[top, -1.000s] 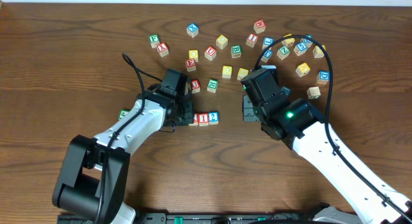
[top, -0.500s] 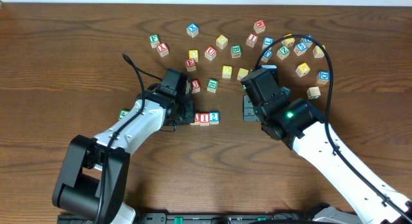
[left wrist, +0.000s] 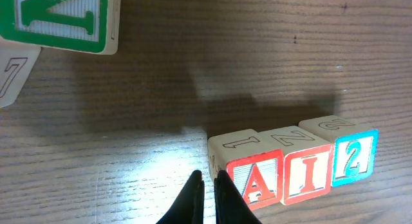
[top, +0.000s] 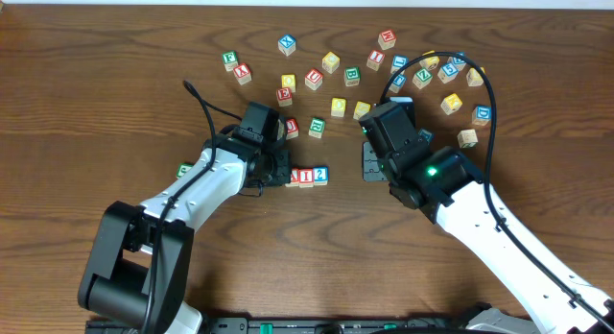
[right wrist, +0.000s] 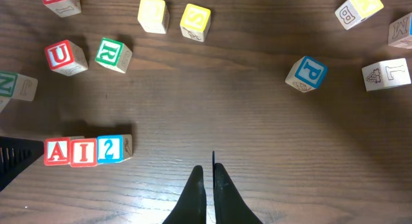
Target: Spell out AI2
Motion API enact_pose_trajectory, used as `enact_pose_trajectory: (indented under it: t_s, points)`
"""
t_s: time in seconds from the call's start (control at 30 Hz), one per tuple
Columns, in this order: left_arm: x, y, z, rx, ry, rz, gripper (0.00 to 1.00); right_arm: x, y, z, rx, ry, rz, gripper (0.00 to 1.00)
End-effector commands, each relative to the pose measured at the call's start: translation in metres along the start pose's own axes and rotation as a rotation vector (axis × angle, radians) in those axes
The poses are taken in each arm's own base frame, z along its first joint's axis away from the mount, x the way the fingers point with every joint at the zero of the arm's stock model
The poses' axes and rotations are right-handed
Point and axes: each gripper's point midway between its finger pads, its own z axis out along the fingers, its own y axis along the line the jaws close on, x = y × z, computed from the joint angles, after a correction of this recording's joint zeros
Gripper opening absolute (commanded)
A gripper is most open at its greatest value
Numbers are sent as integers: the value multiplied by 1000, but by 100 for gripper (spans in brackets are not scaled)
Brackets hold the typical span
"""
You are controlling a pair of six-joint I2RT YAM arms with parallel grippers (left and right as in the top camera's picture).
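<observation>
Three wooden cubes are set touching in a row on the brown worktop [left wrist: 161, 69]: the red-lettered A block [left wrist: 257, 182], the red-lettered I block [left wrist: 308, 176] against it and the blue-lettered 2 block [left wrist: 353, 161] beyond. The left tool [left wrist: 209, 179] is clenched empty just beside the A block's free end, and the right tool [right wrist: 206, 172] is clenched empty well apart from it. The left tool is best lifted straight away from the A block, so that the row is not nudged.

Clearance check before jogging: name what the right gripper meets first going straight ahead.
Probably bare table: the right gripper points at open wood. Farther along, the yellow S block sits just left of that line; depth is unclear.
</observation>
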Motion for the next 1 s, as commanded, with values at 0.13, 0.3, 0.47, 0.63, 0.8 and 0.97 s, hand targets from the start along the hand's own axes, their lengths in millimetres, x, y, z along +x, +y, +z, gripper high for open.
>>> enact_pose_trajectory:
  t_s: [0.13,0.3,0.47,0.63,0.8,0.97]
  points:
    - [4,0,4,4,14,13,8,-3,-2,2,18,-5,10,1]
    - [1,-10,3,61,9,19,8,-4,-1,5,17,-6,11,1]
    - [1,-12,3,68,7,20,8,-1,-2,7,20,5,8,1]
    - [1,-11,3,67,9,20,8,-1,1,11,19,6,6,1]
    - [1,-11,3,66,8,20,8,1,0,14,26,17,4,1]
    - [1,-12,3,67,8,20,7,0,0,14,25,14,4,1]
